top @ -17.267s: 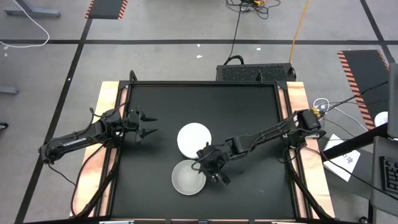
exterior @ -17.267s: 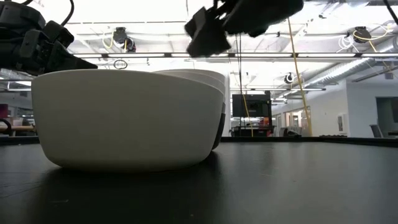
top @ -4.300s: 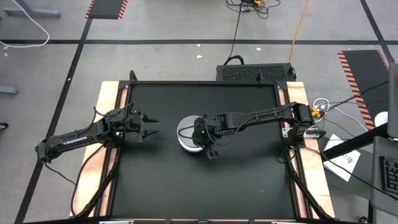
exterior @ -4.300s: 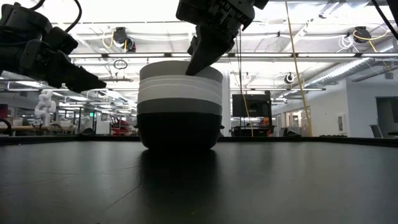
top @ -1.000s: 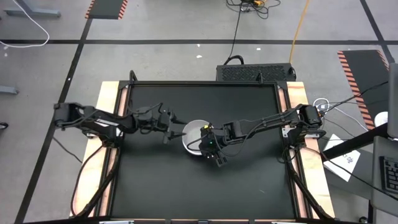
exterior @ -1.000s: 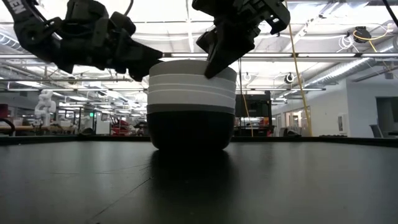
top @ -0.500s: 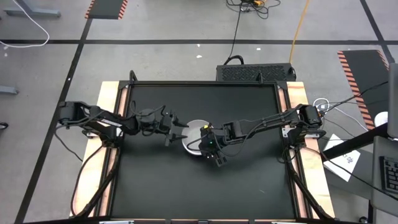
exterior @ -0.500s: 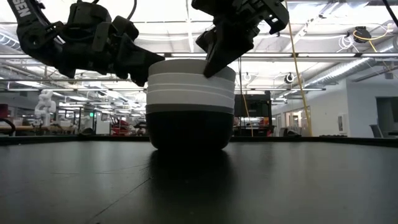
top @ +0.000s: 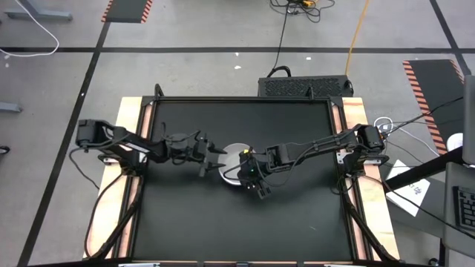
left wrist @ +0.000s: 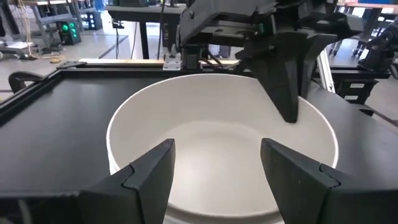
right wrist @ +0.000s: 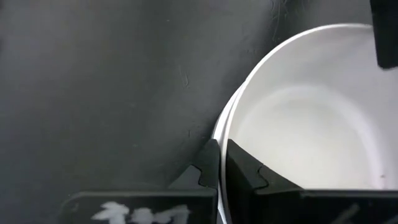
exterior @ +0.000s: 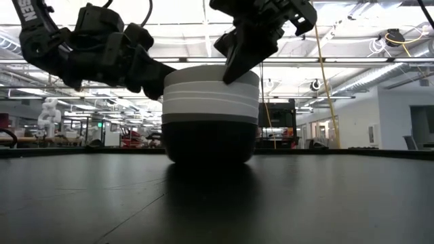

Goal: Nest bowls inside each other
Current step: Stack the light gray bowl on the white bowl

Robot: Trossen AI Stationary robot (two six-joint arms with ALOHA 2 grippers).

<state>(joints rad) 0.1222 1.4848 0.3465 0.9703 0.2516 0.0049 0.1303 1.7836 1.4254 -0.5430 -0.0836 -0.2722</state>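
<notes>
**Black mat, one stack of bowls, both arms close in on it**

Black matting covers the table [top: 297, 215], framed by pale wooden edges on the left and right sides. The bowls [exterior: 211, 114] stand nested in a single stack near the middle of the mat: a black one at the bottom, a dark grey band above it, then pale and white rims, with a white bowl open on top. Wide bare mat lies all round the stack, toward every edge.

Left gripper [top: 215, 158] reaches in from the left side, its jaws spread wide, with the fingers [left wrist: 152, 174] hanging just above the near rim of the top bowl. Nothing is between them.

Right gripper [top: 260, 189] comes in from the right side. Its jaws are closed on the stack's rim on that side, with the bowl wall between the tips.

Beyond the far edge of the table lies a dark box [top: 304, 86] with cables. White lettering shows on the left arm in the low view, cut off and unreadable.
</notes>
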